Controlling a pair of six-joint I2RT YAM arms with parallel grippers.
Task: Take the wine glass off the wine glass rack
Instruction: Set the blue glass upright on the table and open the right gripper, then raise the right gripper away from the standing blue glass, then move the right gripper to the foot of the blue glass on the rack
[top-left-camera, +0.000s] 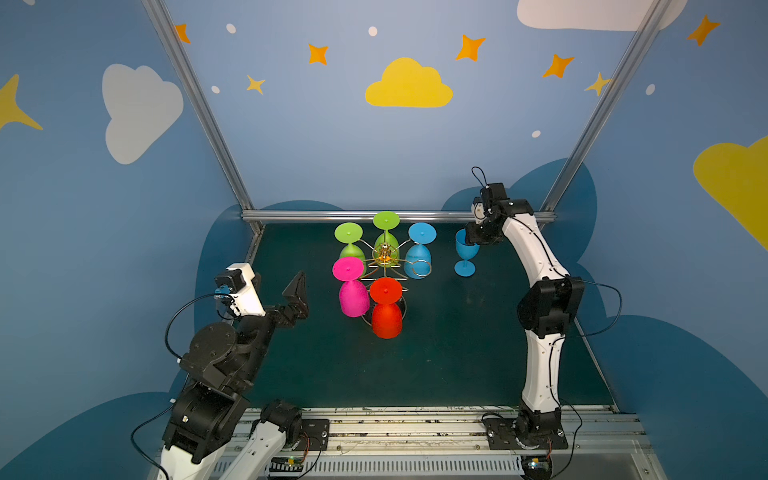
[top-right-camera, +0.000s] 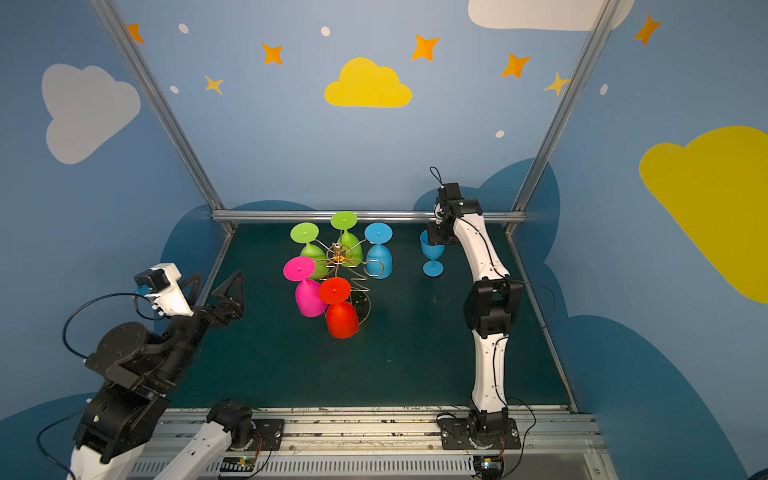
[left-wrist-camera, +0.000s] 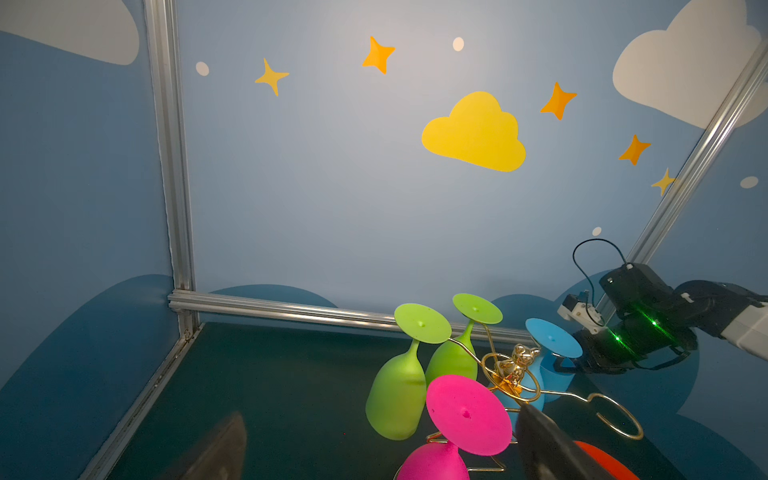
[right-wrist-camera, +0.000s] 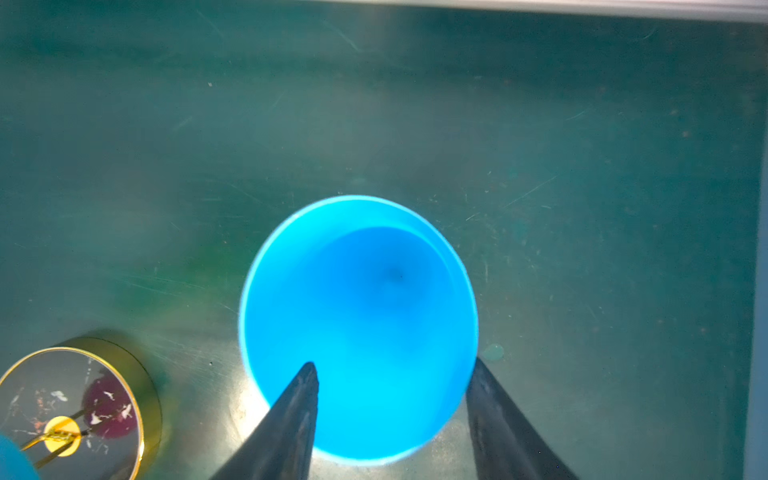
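A blue wine glass (top-left-camera: 465, 249) (top-right-camera: 432, 254) stands upright on the green table, right of the gold wine glass rack (top-left-camera: 385, 253) (top-right-camera: 338, 254). My right gripper (top-left-camera: 473, 237) (right-wrist-camera: 394, 363) hovers over its bowl (right-wrist-camera: 357, 324), open. One finger is inside the rim and the other outside, neither pressing the wall. One rack loop (left-wrist-camera: 615, 415) hangs bare on that side. Left of the rack, my left gripper (top-right-camera: 212, 289) is wide open and holds nothing.
Two green glasses (top-left-camera: 348, 239), a blue (top-left-camera: 419, 249), a pink (top-left-camera: 351, 286) and a red one (top-left-camera: 386, 307) hang upside down on the rack. The rack's round base (right-wrist-camera: 137, 374) lies close to the standing glass. The back rail (top-left-camera: 316, 216) runs behind.
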